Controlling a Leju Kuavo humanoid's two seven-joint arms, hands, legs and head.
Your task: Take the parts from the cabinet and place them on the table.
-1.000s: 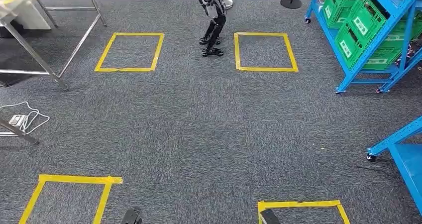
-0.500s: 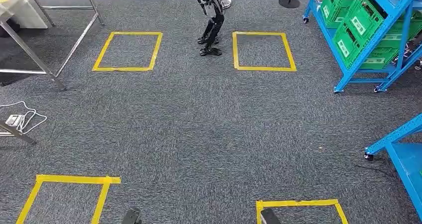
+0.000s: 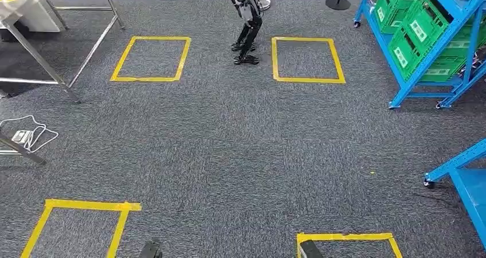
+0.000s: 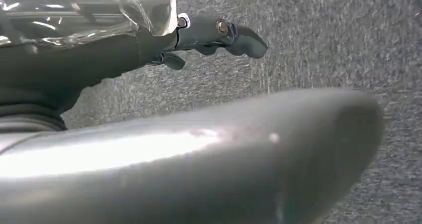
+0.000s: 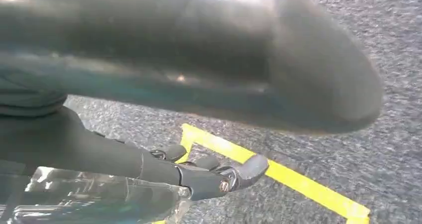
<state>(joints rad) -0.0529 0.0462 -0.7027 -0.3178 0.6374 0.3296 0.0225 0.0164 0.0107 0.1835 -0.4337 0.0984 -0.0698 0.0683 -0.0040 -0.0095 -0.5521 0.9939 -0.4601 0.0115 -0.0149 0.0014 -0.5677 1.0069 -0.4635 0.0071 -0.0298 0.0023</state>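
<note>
Your view has swung slightly left, blue shelf sliding right, so you're mid-walk, left hand and right hand both empty.

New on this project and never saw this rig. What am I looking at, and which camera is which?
It is a walking humanoid robot with two arms.

The wide picture is its head camera, looking down at grey carpet marked with yellow tape squares. Another robot stands ahead, and blue racks with green crates stand on the right.

The other two pictures come from wrist cameras, turned sideways. The big blurred grey shape is each hand's thumb.

The left hand and right hand each have a covering of clear plastic wrap and look empty.
</note>
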